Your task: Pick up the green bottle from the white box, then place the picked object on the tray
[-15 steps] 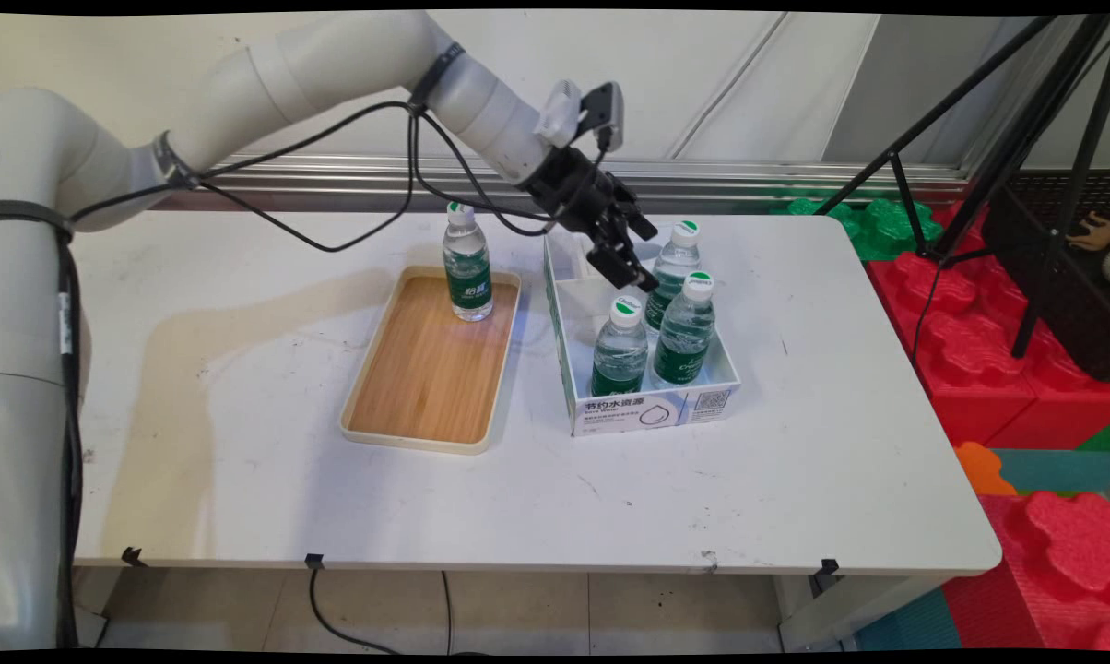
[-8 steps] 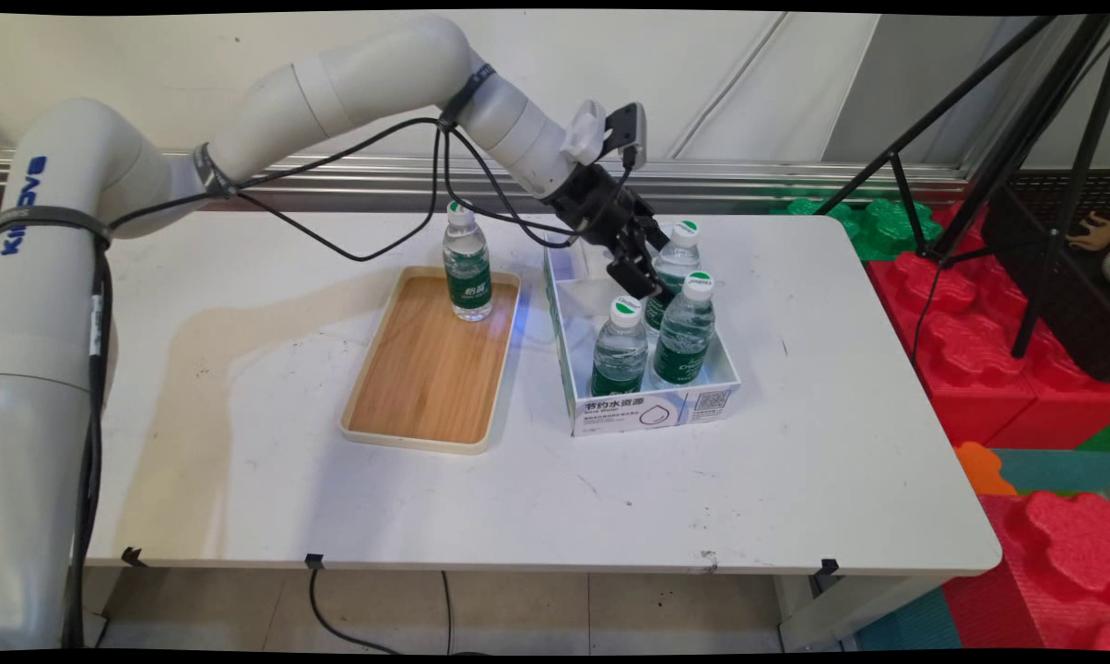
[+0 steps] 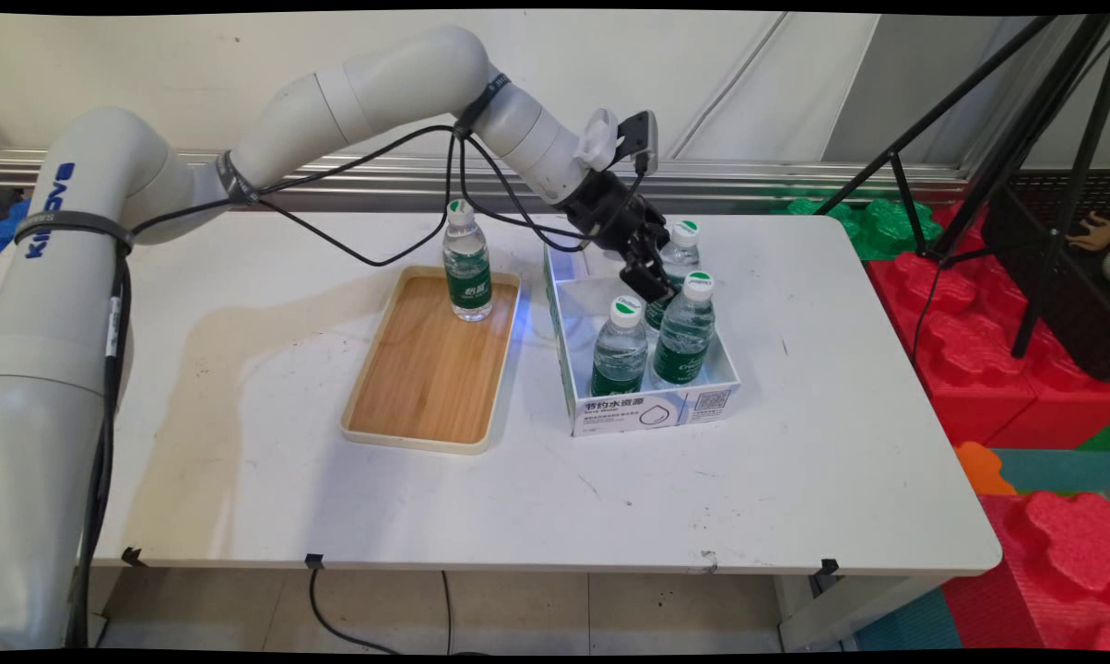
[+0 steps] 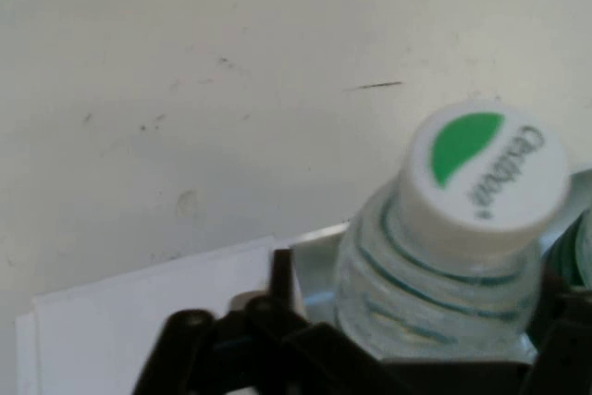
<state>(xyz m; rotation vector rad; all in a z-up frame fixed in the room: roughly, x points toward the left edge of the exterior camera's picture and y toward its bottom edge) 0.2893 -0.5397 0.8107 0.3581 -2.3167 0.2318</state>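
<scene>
A white cardboard box [image 3: 652, 406] holds three water bottles with white caps and green labels. My gripper [image 3: 649, 273] is lowered at the back bottle [image 3: 682, 247], just left of its neck. In the hand view that bottle [image 4: 453, 247] stands between my open fingers; the left finger [image 4: 280, 265] is a little apart from its shoulder. The two front bottles [image 3: 620, 349] [image 3: 686, 330] stand side by side nearer the camera. A further bottle [image 3: 467, 267] stands upright at the far end of a wooden tray [image 3: 426, 378] left of the box.
The tray and the box lie side by side mid-table. Black cables hang from the arm above the tray's far end. A black tripod [image 3: 979, 138] and red and green foam blocks [image 3: 997, 369] are off the table's right side.
The gripper has moved right and slightly down inside the box, closing in on the back bottle. The bottles, box and tray have stayed put.
</scene>
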